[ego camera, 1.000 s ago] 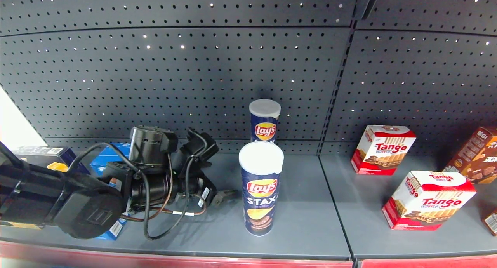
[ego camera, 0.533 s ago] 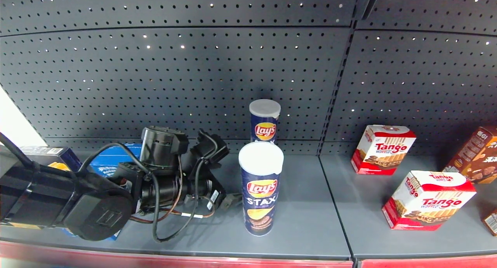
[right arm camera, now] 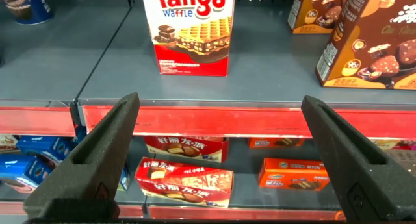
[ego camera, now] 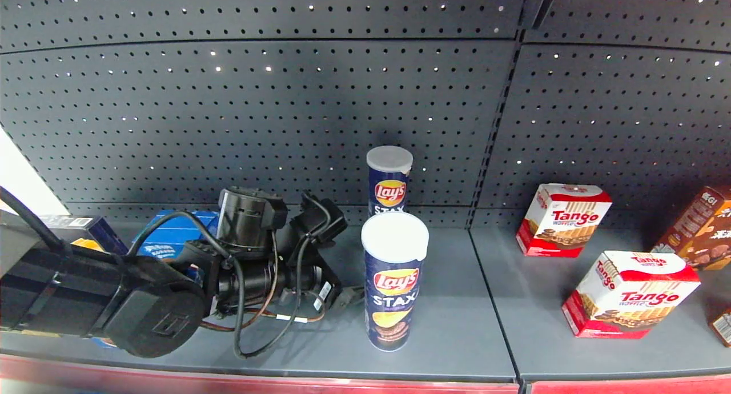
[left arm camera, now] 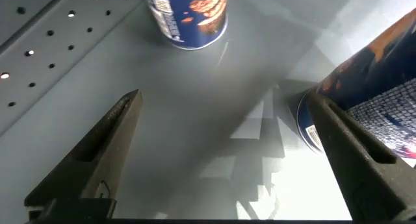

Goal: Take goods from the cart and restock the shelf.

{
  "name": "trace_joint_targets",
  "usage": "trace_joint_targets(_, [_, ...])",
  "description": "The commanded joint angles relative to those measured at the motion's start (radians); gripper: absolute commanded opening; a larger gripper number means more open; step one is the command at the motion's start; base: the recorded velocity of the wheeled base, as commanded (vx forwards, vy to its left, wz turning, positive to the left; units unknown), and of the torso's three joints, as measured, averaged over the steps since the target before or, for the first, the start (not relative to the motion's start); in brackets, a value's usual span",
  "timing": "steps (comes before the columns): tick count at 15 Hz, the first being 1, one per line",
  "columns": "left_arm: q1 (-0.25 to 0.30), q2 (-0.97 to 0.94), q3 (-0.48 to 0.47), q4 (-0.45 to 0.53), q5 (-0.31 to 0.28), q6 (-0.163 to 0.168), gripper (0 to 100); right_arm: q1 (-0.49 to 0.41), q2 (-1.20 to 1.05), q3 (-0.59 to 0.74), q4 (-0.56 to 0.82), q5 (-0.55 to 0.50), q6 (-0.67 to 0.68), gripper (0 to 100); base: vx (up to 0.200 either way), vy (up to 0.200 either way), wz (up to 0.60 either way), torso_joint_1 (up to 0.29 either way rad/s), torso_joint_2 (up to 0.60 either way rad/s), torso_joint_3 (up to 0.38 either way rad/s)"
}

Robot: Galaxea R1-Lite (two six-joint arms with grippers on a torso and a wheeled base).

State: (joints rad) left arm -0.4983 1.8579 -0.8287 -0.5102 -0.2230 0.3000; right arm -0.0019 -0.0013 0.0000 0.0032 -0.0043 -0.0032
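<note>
Standing upright on the grey shelf [ego camera: 457, 314], long axis vertical and white lid on top, a blue chip can [ego camera: 394, 280] sits in front of a second can [ego camera: 389, 180]. The left hand [left arm camera: 221, 146] is low on the shelf and spread open, one finger [left arm camera: 344, 152] just beside the front can's base. The right hand [right arm camera: 221, 159] is also open, facing a wafer box [right arm camera: 192, 29].

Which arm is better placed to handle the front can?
Left. The left gripper lies open on the shelf, right beside the front can. The right gripper, also open, is off the shelf's front edge, facing a wafer box.
</note>
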Motion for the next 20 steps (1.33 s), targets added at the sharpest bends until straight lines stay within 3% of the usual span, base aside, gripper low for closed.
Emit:
trace_joint_targets(1, [-0.003,0.003,0.002,-0.001,0.001,0.001,100,0.0,0.001,0.0,0.0,0.0,0.0,100,0.0,0.0,0.0,0.0,0.0,0.0])
trace_joint_targets(5, [0.04,0.001,0.016,0.001,0.007,0.016,100,0.0,0.001,0.0,0.0,0.0,0.0,100,0.0,0.0,0.0,0.0,0.0,0.0])
trace_joint_targets(9, [0.047,-0.043,0.091,0.001,0.001,0.071,100,0.0,0.001,0.0,0.0,0.0,0.0,100,0.0,0.0,0.0,0.0,0.0,0.0])
trace_joint_targets(12, [0.021,-0.071,0.111,0.001,-0.004,0.071,100,0.0,0.001,0.0,0.0,0.0,0.0,100,0.0,0.0,0.0,0.0,0.0,0.0])
trace_joint_targets(17, [0.032,-0.101,0.148,0.001,-0.001,0.071,100,0.0,0.001,0.0,0.0,0.0,0.0,100,0.0,0.0,0.0,0.0,0.0,0.0])
trace_joint_targets(20, [0.126,-0.246,0.148,0.001,0.039,0.067,100,0.0,0.001,0.0,0.0,0.0,0.0,100,0.0,0.0,0.0,0.0,0.0,0.0])
